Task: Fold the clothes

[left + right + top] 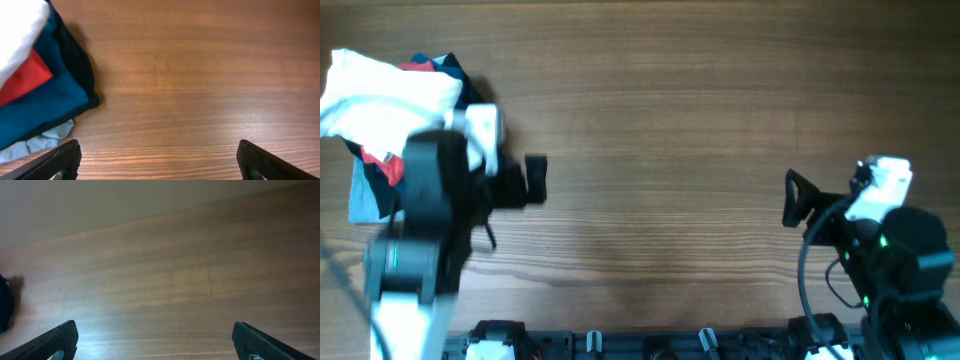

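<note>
Tabletop (670, 120); left hand (538, 180), right hand (788, 200) splayed

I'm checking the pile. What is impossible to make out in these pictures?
1. white T-shirt: overhead, blurred and folded flat, partly under the left arm; no print readable.
2. red garment and blue garment: left wrist, cut by the frame edge, mostly covered.
3. dark shape: right wrist, cut by the left edge; unidentifiable.

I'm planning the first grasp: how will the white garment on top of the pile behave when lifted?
The white fabric garment lies folded flat, but it will probably hang limp. It rests on a red cloth garment and a blue cloth garment, which might drag along.
</note>
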Tool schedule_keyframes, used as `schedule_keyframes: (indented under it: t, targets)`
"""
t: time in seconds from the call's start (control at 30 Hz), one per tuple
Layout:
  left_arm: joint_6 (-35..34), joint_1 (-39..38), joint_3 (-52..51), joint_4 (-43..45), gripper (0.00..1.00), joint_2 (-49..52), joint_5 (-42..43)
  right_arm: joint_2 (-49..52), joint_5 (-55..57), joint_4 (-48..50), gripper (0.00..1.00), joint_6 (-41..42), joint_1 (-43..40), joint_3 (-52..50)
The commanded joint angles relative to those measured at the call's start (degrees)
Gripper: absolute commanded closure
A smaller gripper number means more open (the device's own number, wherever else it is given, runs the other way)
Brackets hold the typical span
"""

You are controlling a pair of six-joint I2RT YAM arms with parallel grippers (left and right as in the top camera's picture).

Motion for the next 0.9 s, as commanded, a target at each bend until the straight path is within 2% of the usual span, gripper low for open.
schedule_keyframes:
  t: [0.0,0.23,0.87]
  targets:
    - [-0.98,0.11,-6.49,2.71,0.00,-11.54,1.03,-1.55,1.33,-0.33,0.00,-0.98,-0.13,-1.29]
    - [-1.01,0.11,-7.13,2.64,0.00,-19.04,1.03,-0.48,1.33,-6.21,0.00,-0.61,-0.13,-1.29]
    - [-1.01,0.11,-7.13,1.55,0.00,-19.32,1.03,-0.26,1.33,-6.40,0.00,-0.59,-0.13,-1.29]
